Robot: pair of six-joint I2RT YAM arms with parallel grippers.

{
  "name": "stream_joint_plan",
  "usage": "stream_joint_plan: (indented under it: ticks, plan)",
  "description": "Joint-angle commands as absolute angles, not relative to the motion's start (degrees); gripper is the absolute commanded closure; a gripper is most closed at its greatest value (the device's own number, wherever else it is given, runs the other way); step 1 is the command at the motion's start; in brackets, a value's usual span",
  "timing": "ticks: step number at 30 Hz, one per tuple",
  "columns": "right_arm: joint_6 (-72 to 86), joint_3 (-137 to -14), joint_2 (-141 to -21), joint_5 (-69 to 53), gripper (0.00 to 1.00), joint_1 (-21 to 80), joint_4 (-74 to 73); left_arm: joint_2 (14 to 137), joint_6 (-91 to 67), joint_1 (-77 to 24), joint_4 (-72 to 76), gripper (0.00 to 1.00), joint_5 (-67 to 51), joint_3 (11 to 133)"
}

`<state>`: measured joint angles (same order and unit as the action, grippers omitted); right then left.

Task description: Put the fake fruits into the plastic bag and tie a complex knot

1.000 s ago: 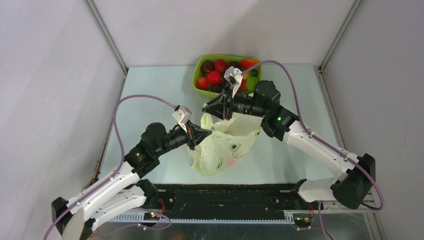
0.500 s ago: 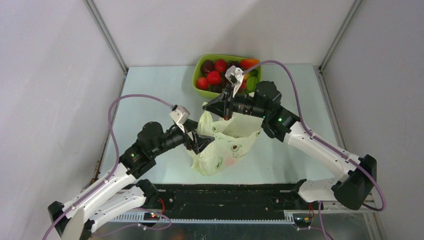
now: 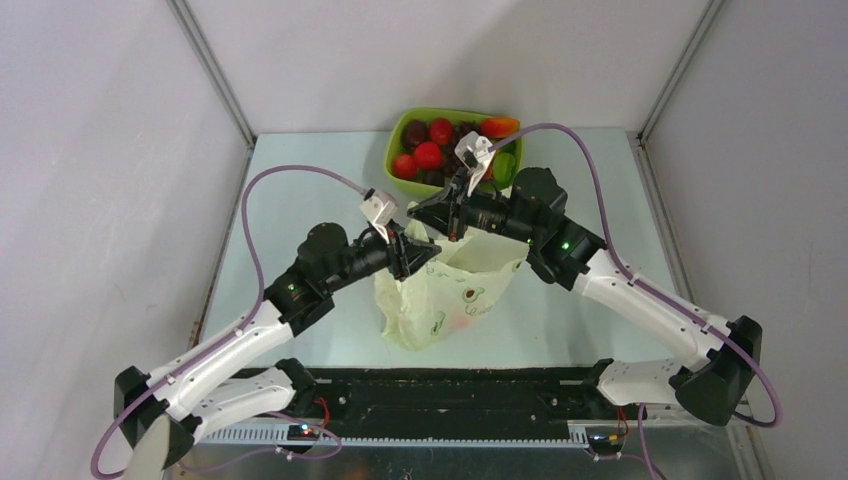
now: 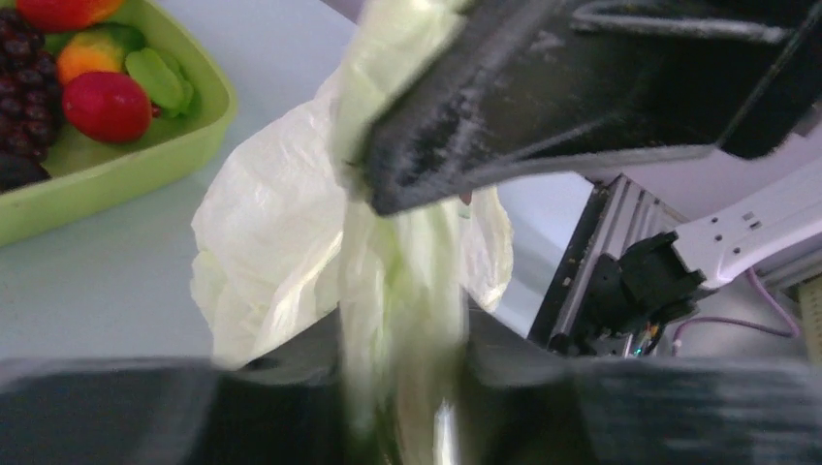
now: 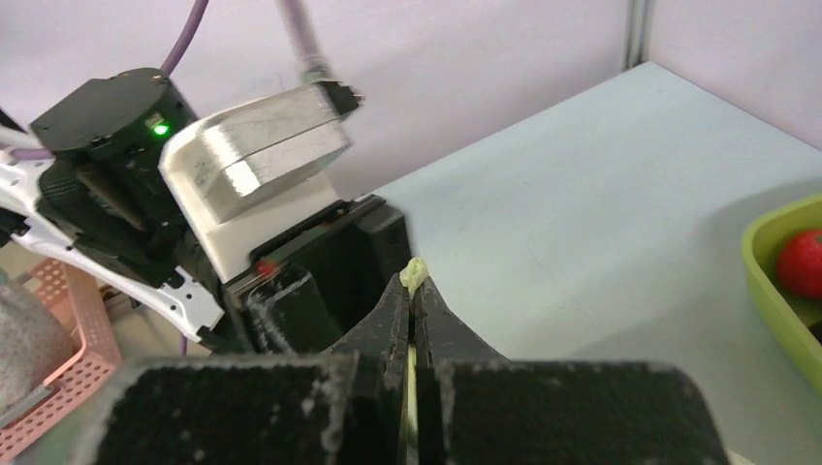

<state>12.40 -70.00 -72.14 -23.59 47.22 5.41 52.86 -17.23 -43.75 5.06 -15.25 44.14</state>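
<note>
The pale yellow-green plastic bag (image 3: 448, 298) lies crumpled at the table's middle, its top drawn up. My left gripper (image 3: 424, 251) is partly open around a bunched handle strand (image 4: 397, 281) that runs between its fingers. My right gripper (image 3: 413, 212) is shut on a thin strip of the bag, whose tip (image 5: 414, 272) pokes out past the fingertips. The two grippers are close together above the bag's left top; the right finger (image 4: 543, 116) looms over the strand. The fake fruits, red apples (image 3: 428, 155), a plum (image 3: 415, 133) and a peach (image 3: 500, 126), lie in the tray. No knot shows.
The lime-green tray (image 3: 393, 152) stands at the back centre, behind the right wrist; it also shows in the left wrist view (image 4: 145, 165) with grapes (image 4: 24, 58) and a red apple (image 4: 107, 105). Purple cables arc over both arms. A black rail (image 3: 450, 390) runs along the near edge.
My left gripper has moved right and away from the near edge, closing in on the right gripper with the bag strand. The bag's top edge is about as wide open as before. The right gripper has hardly moved.
</note>
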Motion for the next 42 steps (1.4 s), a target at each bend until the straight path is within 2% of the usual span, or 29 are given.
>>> stream_joint_plan:
  ticks: [1, 2, 3, 4, 5, 6, 7, 8, 12, 16, 21, 25, 29, 34, 42]
  plan:
    - [12.1, -72.9, -69.8, -18.0, 0.98, 47.3, 3.4, 52.7, -19.7, -44.2, 7.0, 0.80, -14.5, 46.0]
    - [11.7, -73.2, -69.4, -16.9, 0.88, 47.0, 2.5, 52.6, -19.5, -44.2, 3.9, 0.94, -14.1, 46.9]
    - [11.0, -74.1, -69.2, -16.4, 0.80, 46.3, -0.5, 52.6, -18.7, -44.1, 2.1, 0.97, -13.9, 49.4]
    - [10.6, -74.8, -68.9, -16.1, 0.66, 45.8, -2.3, 52.8, -18.2, -43.6, -2.8, 0.99, -14.3, 50.7]
    - [9.8, -76.5, -68.7, -16.1, 0.59, 44.4, -6.3, 52.9, -17.0, -43.2, -5.0, 1.00, -16.0, 53.7]
    - [9.4, -77.4, -68.4, -16.2, 0.46, 43.7, -8.4, 53.4, -16.4, -41.8, -9.3, 1.00, -17.5, 55.2]
    - [8.7, -79.3, -68.3, -16.3, 0.40, 41.9, -13.0, 53.7, -15.2, -40.8, -11.2, 1.00, -21.1, 57.7]
    - [8.0, -80.2, -67.9, -16.5, 0.30, 40.1, -17.3, 54.3, -14.6, -38.6, -13.9, 1.00, -23.5, 58.7]
    - [6.7, -83.5, -65.8, -18.3, 0.10, 34.2, -26.7, 55.3, -9.1, -31.8, -16.8, 1.00, -38.8, 60.1]
    - [6.3, -83.7, -64.0, -24.5, 0.06, 25.7, -32.7, 54.7, -2.9, -30.4, -18.2, 1.00, -43.4, 58.7]
    - [6.6, -81.1, -62.6, -42.5, 0.04, 14.7, -34.4, 54.2, -0.4, -27.2, -18.4, 1.00, -48.3, 55.0]
    - [4.8, -80.0, -63.2, -50.4, 0.05, 8.8, -35.4, 53.9, 3.9, -26.4, -23.1, 1.00, -48.5, 55.3]
    - [4.5, -76.4, -63.4, -63.3, 0.08, 7.6, -30.0, 53.2, 4.1, -26.1, -22.9, 1.00, -47.6, 54.3]
    - [2.4, -74.7, -65.8, -73.2, 0.07, 7.6, -24.7, 52.8, 3.6, -26.1, -22.1, 1.00, -48.4, 54.0]
    - [2.2, -74.7, -72.1, -80.8, 0.07, 9.7, -18.4, 52.2, 3.7, -26.1, -22.6, 1.00, -47.4, 54.2]
